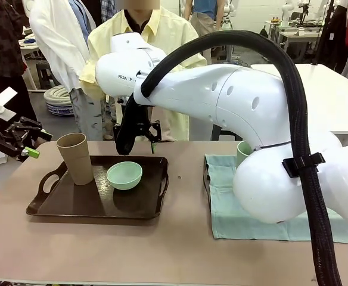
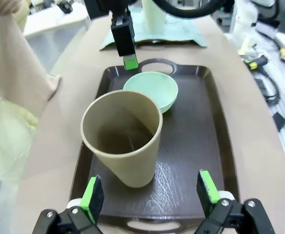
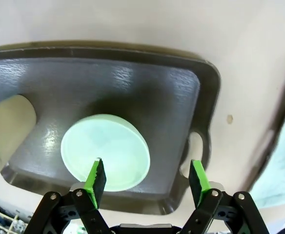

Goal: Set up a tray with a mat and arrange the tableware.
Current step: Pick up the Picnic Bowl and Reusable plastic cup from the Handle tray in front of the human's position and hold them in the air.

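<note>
The right arm (image 1: 221,101) is stretched from the right side across the middle of the table (image 1: 162,250). Its wrist is turned downward, so that the right gripper (image 1: 139,143) is held above the far edge of the dark brown tray (image 1: 61,208). The fingers of this gripper are kept apart and nothing is gripped between them. In the right wrist view the mint green bowl (image 3: 105,151) is seen below the gripper, partly under one finger, and no contact with it can be made out.

The left gripper (image 2: 150,189) is kept high at the left of the tray, outside its left handle. Its fingers are also spread wide and nothing is held. In the left wrist view the tan cup (image 2: 123,141) is seen ahead of the two fingers, apart from both.

Two things are contained in the tray. The tan cup is stood upright in the left part, and the mint green bowl is placed just beside it on the right, near the middle. Both are empty.

The pale green mat (image 1: 221,185) is laid over a second dark tray at the right of the first tray. The pale green cup (image 1: 243,152) is stood at its far edge, partly hidden by the right arm. A person (image 1: 162,36) in a yellow shirt is seen at the far side.
</note>
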Robot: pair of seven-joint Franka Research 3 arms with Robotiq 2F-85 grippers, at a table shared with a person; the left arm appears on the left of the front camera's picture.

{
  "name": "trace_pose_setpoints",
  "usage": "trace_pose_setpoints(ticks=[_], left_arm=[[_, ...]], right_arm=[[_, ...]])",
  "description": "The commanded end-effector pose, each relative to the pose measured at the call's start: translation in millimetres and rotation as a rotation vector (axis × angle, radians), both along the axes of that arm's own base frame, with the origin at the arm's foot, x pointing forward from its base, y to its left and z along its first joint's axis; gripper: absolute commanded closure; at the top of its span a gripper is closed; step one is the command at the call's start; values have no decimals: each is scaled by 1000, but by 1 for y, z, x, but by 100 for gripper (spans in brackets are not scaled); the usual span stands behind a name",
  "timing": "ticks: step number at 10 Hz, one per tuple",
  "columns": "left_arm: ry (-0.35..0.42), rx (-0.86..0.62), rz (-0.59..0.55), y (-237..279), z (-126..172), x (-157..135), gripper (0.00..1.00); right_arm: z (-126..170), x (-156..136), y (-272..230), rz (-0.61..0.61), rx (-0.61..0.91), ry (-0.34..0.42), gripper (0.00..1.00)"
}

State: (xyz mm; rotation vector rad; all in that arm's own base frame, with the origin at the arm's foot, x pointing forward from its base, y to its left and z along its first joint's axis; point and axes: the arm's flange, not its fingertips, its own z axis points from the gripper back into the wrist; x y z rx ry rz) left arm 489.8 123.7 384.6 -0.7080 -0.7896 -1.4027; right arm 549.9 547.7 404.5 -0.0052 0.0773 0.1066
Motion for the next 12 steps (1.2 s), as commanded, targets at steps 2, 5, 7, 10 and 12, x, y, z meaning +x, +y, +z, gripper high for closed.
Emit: trace_pose_setpoints(ticks=[2,5,7,10,12], left_arm=[[40,-52,37,2,-8,22,0],[57,-78,71,5,-12,28,0],[55,-80,82,8,-12,29,0],[50,-95,69,3,-15,31,0],[26,-103,49,1,-16,32,0]], right_arm=[[-16,-21,-6,19,54,-28,11],[-29,-37,2,18,9,78,11],[-41,-73,2,2,-45,134,11],[-51,-112,-12,-66,-50,127,11],[-57,-102,-17,-91,-53,123,11]])
